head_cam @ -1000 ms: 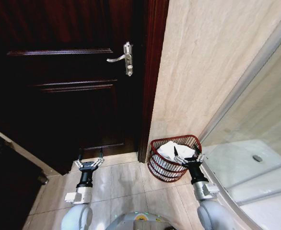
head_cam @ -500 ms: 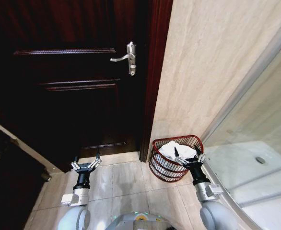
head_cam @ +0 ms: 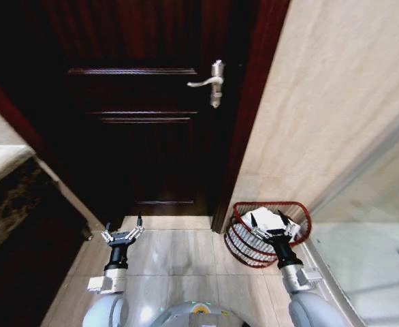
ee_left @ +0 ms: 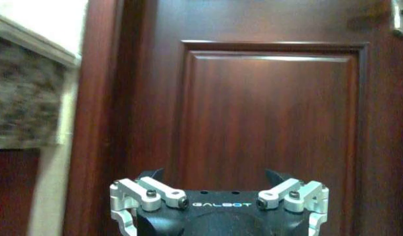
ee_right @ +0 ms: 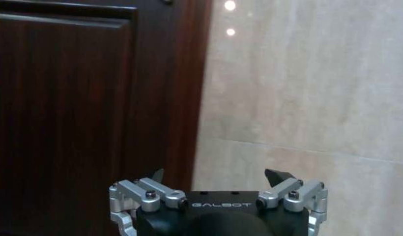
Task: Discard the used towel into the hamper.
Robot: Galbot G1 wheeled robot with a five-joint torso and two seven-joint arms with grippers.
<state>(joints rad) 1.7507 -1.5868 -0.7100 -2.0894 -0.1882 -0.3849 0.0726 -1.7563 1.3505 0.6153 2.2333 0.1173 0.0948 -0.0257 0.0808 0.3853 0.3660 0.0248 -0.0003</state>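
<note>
Both arms reach forward and low from the robot's shoulders, held side by side over the tiled floor (head_cam: 179,252). The left tool (head_cam: 122,233) points at the dark wooden door (head_cam: 138,136), its two fingers spread wide with nothing between them; in the left wrist view the left tool (ee_left: 215,173) shows the same splayed tips against the door's raised panel. The left forearm runs straight back toward the body, level with the floor tiles below it.

The right tool (head_cam: 268,224) is stretched out in the same manner, its fingers spread apart and empty, and in the head view it lies in front of the near rim of the hamper (head_cam: 244,248). The right wrist view shows the right tool (ee_right: 215,174) aimed at the edge where the door frame (ee_right: 188,98) meets the beige tiled wall (ee_right: 306,88).

The hamper, a round reddish-brown wire basket, stands on the floor in the corner, just beside the door frame and against the beige wall, with the shower enclosure's glass (head_cam: 383,225) on its other side. A white towel (head_cam: 257,216) lies crumpled inside it, reaching up near the rim. Whether the right tool's tips touch the towel cannot be told. The door's silver lever handle (head_cam: 210,82) sits well above both tools.
</note>
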